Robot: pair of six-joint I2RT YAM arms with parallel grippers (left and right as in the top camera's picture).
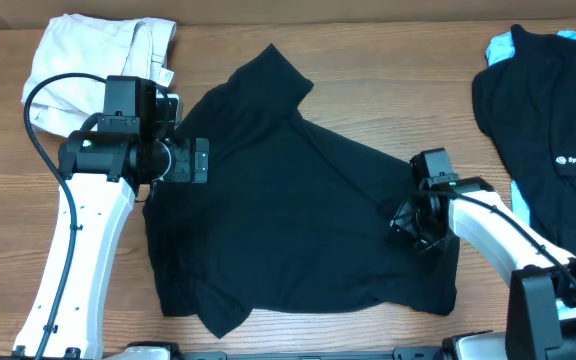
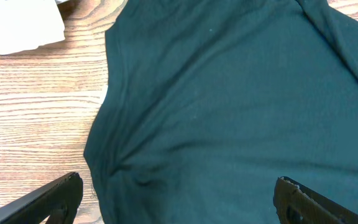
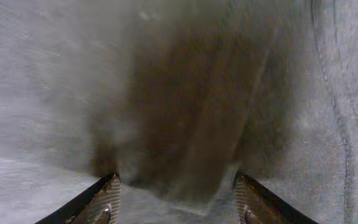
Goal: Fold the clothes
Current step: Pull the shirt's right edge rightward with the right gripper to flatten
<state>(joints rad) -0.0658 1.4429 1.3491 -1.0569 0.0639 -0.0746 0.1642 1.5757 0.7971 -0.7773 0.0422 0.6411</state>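
black t-shirt spread, long axis diagonal

— Any lettering to make out?
— Just one piece: a small white logo on the black shirt, far right of the overhead frame.
— Legible?
— Barely. Round mark first, then one word running left to right. Looks like "Hydrogen", though too small to be sure of the first letter.
— Size tags, numbers?
— None readable.

Black T-shirt on wooden table
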